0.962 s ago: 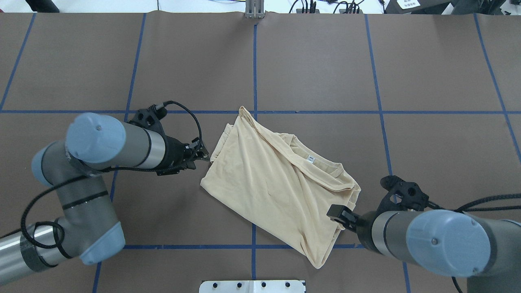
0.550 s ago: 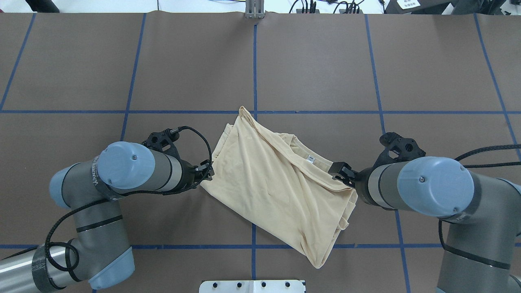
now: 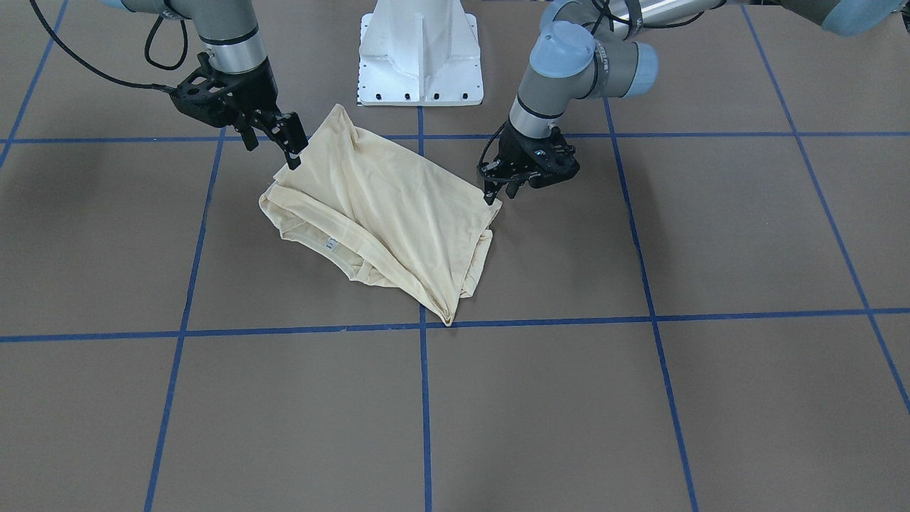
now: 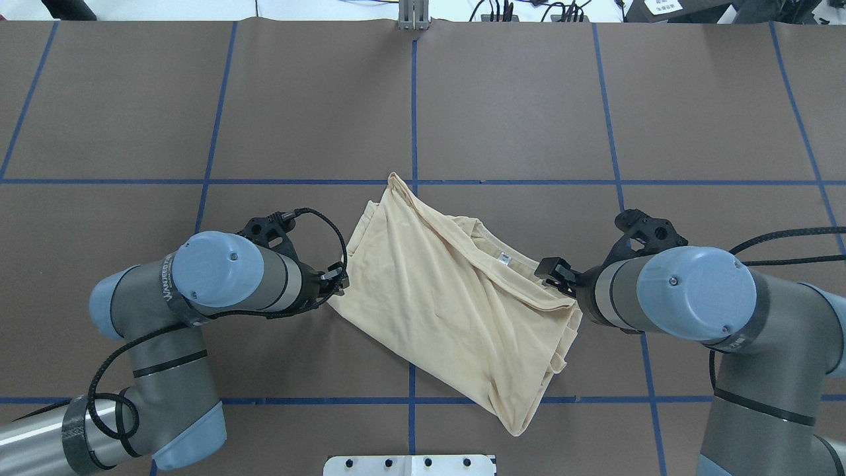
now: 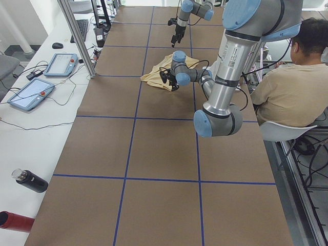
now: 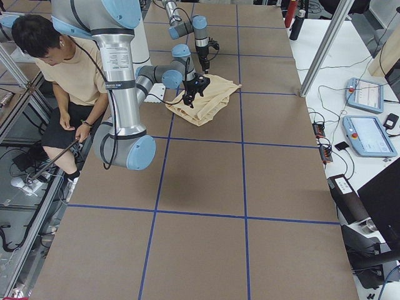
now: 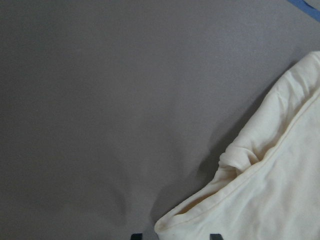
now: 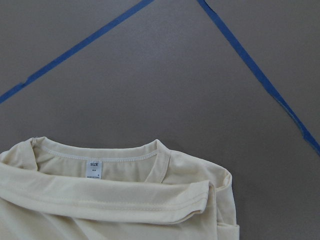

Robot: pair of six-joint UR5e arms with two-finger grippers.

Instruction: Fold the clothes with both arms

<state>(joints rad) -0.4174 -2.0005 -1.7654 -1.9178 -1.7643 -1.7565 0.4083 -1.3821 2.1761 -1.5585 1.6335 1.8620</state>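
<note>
Near the middle of the table (image 4: 529,119), towards the robot's edge, the cream T-shirt (image 4: 449,297) lies loosely folded and slantwise across a blue tape line (image 4: 414,99), its neck label (image 8: 94,169) facing up; the left gripper (image 4: 338,279) sits low at the shirt's corner on the robot's left, fingertips (image 7: 215,236) spread with the hem between them, not pinching. At the opposite, collar-side edge the right gripper (image 4: 552,272) hangs well above the fabric, its jaws parted and holding nothing.

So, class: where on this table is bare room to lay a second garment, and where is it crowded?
Free: the whole far row of table squares beyond the blue line at the T-shirt's far tip. Crowded: the middle, where left arm and right arm flank the shirt.
</note>
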